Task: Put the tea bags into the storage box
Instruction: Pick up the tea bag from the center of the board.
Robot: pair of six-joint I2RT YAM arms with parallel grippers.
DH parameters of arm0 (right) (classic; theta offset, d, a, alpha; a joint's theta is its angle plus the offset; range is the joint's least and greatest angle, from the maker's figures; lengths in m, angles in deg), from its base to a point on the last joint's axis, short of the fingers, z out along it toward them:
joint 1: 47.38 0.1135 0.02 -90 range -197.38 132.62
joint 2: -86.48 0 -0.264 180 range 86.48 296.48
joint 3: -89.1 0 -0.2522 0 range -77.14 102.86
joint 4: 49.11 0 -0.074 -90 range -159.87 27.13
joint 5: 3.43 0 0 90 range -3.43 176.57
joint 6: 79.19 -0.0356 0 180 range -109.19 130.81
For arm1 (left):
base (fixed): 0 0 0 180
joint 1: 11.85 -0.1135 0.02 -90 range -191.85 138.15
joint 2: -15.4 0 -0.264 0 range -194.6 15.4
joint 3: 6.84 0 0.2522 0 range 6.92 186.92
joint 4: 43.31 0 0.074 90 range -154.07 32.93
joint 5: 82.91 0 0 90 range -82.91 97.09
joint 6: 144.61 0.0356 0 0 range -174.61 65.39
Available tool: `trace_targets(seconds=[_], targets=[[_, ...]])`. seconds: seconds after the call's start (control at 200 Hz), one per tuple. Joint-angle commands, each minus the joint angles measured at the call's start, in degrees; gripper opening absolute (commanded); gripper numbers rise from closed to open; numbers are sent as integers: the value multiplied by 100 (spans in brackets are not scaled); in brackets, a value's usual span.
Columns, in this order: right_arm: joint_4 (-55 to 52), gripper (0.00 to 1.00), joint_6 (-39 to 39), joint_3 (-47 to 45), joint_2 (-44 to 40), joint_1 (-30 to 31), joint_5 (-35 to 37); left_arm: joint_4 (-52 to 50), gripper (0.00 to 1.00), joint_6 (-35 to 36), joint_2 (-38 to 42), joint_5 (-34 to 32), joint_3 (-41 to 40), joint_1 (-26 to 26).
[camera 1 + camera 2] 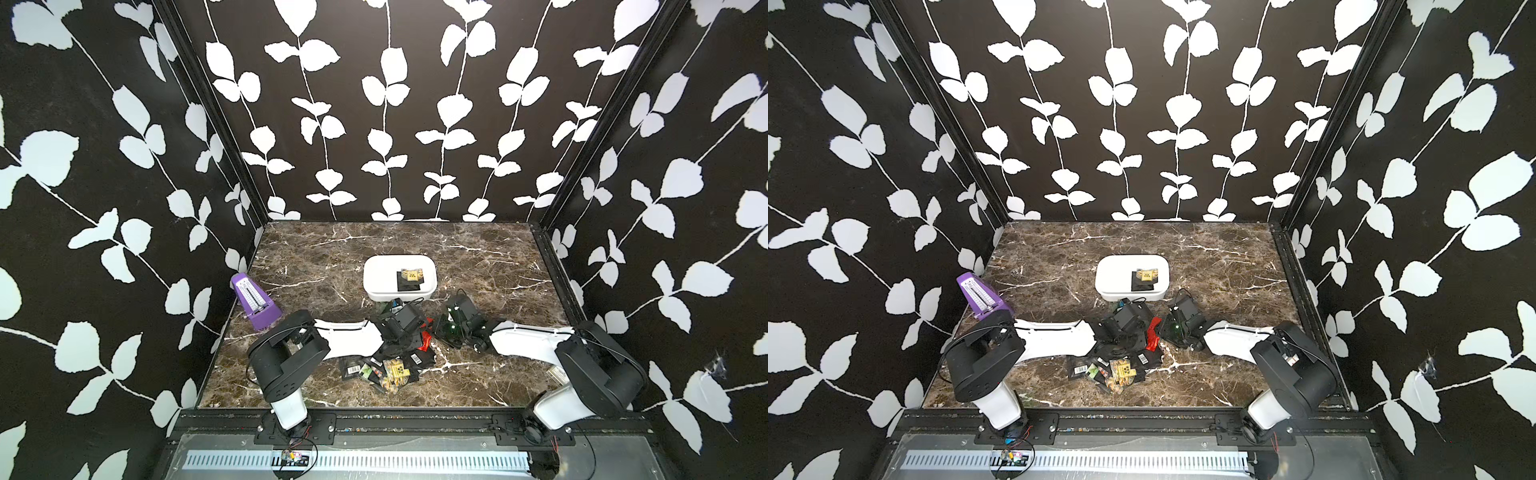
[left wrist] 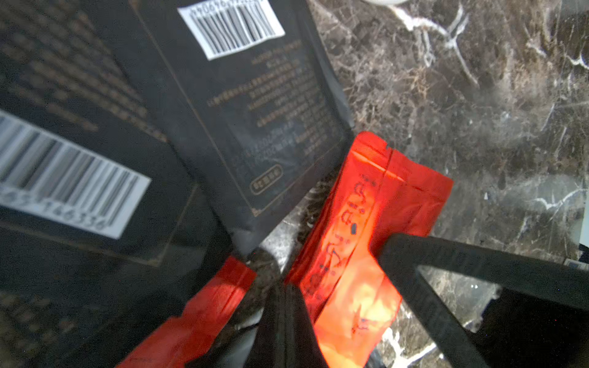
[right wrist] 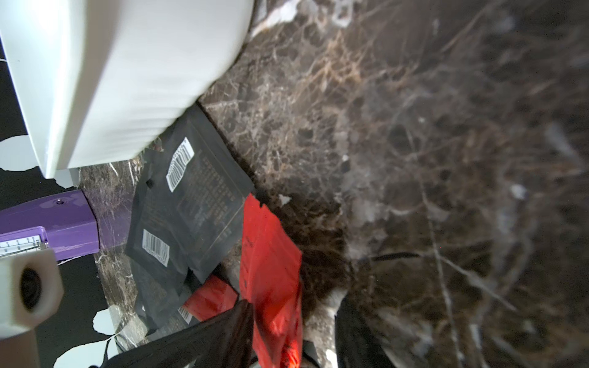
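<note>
**One orange-red sachet pinched, box just ahead**

My left pincer (image 2: 282,293) is pressed together, and I judge it clamped on the orange-red sachet (image 2: 350,223), which shows to the right of the fingertips. My right pincer (image 3: 293,315) faces it with jaws apart, one on each side of the same sachet; I cannot tell whether they touch it. The storage box (image 1: 380,274) sits just beyond both pincers, with two sachets (image 1: 409,279) lying inside. The other tea bags (image 1: 388,370) lie heaped behind the pincers, toward my bases, and black sachets (image 2: 255,111) lie right under my left pincer.

To do this well, I think only one pincer should own the sachet at a time: either the right one closes on the free edge before the left lets go, or it backs off. Thin foil slips, so pinch well in from the edge. Lift straight up first, clear of the black ones below, then go over the box's near wall and release low.

Both forearms lie low and nearly level over the marble table (image 1: 478,257), reaching inward until the wrists almost meet. Each elbow is folded above its base.
</note>
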Motion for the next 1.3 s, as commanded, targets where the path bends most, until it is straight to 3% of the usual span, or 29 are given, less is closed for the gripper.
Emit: trace_targets(seconds=[0.0, 0.305, 0.635, 0.8, 1.03, 1.15, 1.295], targets=[[-81, 42, -25, 54, 148, 78, 116, -256, 0, 17, -27, 6, -68, -25], [-103, 27, 7, 160, 227, 145, 139, -182, 0, 96, -25, 89, -61, -26], [-485, 0, 202, 370, 75, 159, 228, -172, 0, 402, 126, 195, 39, -26], [-902, 0, 383, 524, -251, 159, 357, -438, 0, 690, 693, -58, 124, -26], [-1930, 0, 599, 749, -1271, 137, 777, -1655, 28, 1174, 1858, -1096, 427, -26], [-2458, 0, 664, 1033, -1744, 12, 850, -1980, 33, 1178, 2444, -1682, 183, -30], [-2684, 0, 863, 1632, -1881, -203, 756, -1633, 37, 1096, 3112, -1768, -428, -34]])
